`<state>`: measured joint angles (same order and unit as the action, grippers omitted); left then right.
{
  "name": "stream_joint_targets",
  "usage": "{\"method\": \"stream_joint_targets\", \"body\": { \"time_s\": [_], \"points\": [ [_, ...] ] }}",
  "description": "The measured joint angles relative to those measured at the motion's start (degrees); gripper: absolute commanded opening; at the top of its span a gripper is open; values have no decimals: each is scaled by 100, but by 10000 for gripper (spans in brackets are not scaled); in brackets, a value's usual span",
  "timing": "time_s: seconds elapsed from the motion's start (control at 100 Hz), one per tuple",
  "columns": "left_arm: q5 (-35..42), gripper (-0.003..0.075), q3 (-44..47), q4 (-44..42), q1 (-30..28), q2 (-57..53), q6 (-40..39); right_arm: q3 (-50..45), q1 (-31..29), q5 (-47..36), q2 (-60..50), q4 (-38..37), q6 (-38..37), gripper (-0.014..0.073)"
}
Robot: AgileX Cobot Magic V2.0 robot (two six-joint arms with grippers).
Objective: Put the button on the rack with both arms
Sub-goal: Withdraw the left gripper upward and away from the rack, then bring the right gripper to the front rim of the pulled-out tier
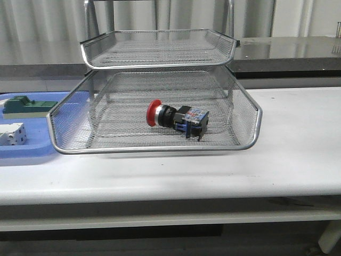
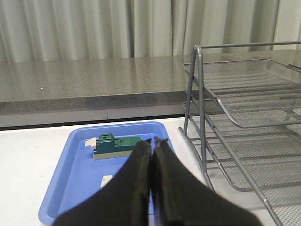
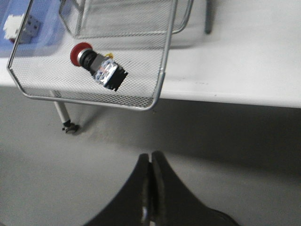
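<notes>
The button (image 1: 176,117), with red cap, silver collar, black body and blue rear block, lies on its side in the lowest tray of the wire-mesh rack (image 1: 250,143). It also shows in the right wrist view (image 3: 98,66), on the mesh of the rack (image 3: 160,80). My right gripper (image 3: 151,157) is shut and empty, pulled back off the table's front edge, over the floor. My left gripper (image 2: 153,141) is shut and empty, held level in front of the blue tray (image 2: 70,165), pointing toward it. Neither arm shows in the front view.
The blue tray (image 1: 32,152) lies left of the rack and holds a green rectangular block (image 1: 26,105) and a white boxy part (image 1: 11,133). The green block also shows in the left wrist view (image 2: 115,145). A grey counter runs behind the table.
</notes>
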<state>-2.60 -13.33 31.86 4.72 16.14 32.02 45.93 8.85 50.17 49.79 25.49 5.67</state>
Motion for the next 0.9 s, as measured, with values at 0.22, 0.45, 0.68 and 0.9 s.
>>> {"method": "stream_joint_targets", "body": {
  "time_s": [0.22,0.45,0.68,0.9],
  "points": [
    [0,-20,0,0,0,0,-4,0,207,-276,1311,742,840,-66],
    [0,-20,0,0,0,0,-4,0,1166,-855,2244,839,945,-66],
    [0,-20,0,0,0,0,-4,0,2080,-1766,3012,880,956,-66],
    [0,-20,0,0,0,0,-4,0,2528,-2199,3635,903,956,-66]
  ]
}}
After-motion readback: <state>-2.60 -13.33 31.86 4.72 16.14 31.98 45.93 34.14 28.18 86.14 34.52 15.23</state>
